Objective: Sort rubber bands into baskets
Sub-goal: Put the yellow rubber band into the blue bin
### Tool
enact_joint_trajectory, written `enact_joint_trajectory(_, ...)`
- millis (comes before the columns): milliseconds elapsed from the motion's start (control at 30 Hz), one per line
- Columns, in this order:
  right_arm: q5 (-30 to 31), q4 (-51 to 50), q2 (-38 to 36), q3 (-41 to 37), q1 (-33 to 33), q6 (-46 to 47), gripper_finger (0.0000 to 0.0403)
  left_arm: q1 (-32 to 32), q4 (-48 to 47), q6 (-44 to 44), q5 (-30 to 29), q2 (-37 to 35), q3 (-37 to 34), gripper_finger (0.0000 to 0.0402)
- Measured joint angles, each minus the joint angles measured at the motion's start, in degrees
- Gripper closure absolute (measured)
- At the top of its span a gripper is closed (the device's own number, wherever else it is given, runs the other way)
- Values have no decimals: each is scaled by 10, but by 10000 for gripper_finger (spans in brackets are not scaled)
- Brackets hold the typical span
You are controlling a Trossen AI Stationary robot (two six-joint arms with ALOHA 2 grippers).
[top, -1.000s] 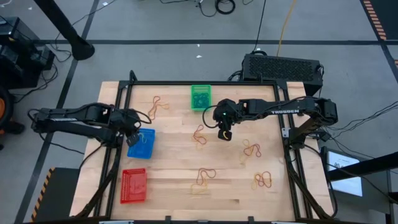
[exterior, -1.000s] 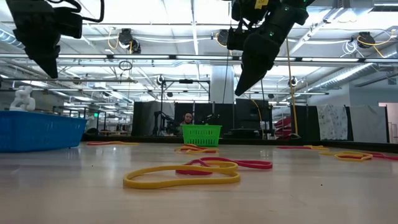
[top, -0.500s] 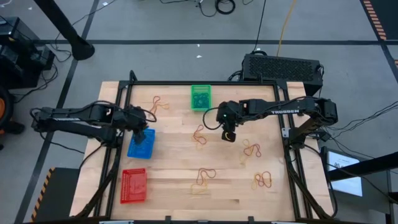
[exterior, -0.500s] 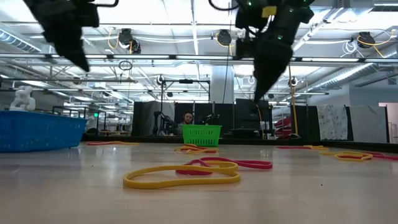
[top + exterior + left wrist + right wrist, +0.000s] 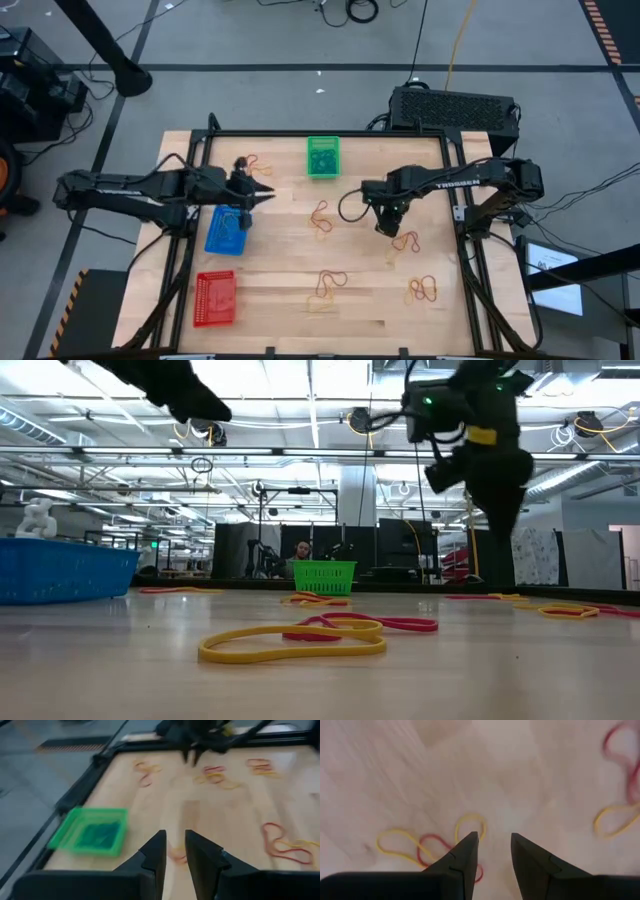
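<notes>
Hovering over a tangle of red and yellow rubber bands near the worktop's right side, the right gripper has jaws parted and empty; closing here risks lifting both colours together. The left gripper, jaws narrowly parted, hangs beside the blue basket.

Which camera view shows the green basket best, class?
The left wrist view: the green basket is large, its inside visible. The high view shows it small from above, the low view only its far-off side; the right wrist view misses it.
</notes>
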Motion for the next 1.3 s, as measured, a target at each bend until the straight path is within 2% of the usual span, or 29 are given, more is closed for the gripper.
enact_joint_trajectory(133, -31, 2, 0, -46, 26, 40, 293, 0, 78, 31, 47, 12, -38, 322)
enact_joint_trajectory(367, -75, 66, 0, -117, 47, 117, 293, 0, 139, 49, 50, 13, -92, 323)
enact_joint_trajectory(633, -74, 147, 0, -135, 55, 169, 293, 0, 146, 51, 48, 13, -92, 323)
enact_joint_trajectory(800, -43, 136, 0, -157, 55, 186, 293, 0, 146, 51, 47, 13, -92, 323)
enact_joint_trajectory(1033, -45, 145, -1, -170, 55, 197, 296, 0, 146, 51, 46, 13, -92, 323)
enact_joint_trajectory(1133, -55, 153, -1, -171, 55, 190, 316, 0, 146, 51, 46, 13, -92, 323)
enact_joint_trajectory(1300, -45, 166, -1, -171, 56, 122, 391, 0, 156, 60, 46, 13, -92, 323)
